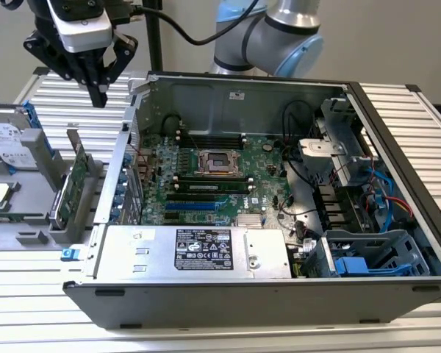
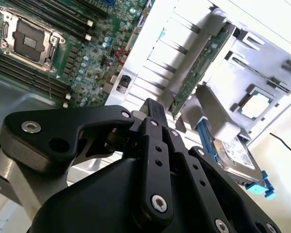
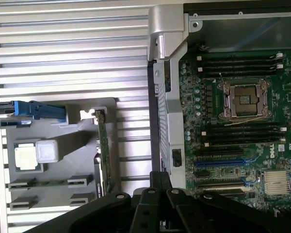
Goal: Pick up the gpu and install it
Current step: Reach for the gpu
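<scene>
- Overhead, the gripper point(image 1: 99, 95) hangs with its two black fingers pressed together into a single point, holding nothing. It is in the air above the slatted table point(image 1: 397, 110), between the grey holder point(image 1: 22, 220) and the open case point(image 1: 242, 294).
- In both wrist views the gripper's own black linkage blocks the lower part of the scene, with the joined fingertips point(image 2: 151, 104) poking out ahead of it.
- The arm point(image 1: 279, 29) is cut off at the top of the exterior view, so only its blue-and-silver joint behind the case can be seen.
- One gpu point(image 1: 79, 176) stands on edge in a slot of the holder, outside the case on the exterior view's left and well below the gripper.
- The gpu point(image 3: 104, 145) is seen edge-on, a thin green strip; its faces and bracket are hard to make out.
- One hard drive point(image 1: 11, 143) with blue rails lies in the holder; the exterior view's left edge cuts it off.
- One square chip point(image 3: 28, 158) lies flat in the holder, near the gpu.
- One motherboard point(image 1: 206, 162) sits in the case, with one socket point(image 3: 245, 97) on it.
- One silver power supply point(image 1: 198, 250) hides the board's near edge.
</scene>
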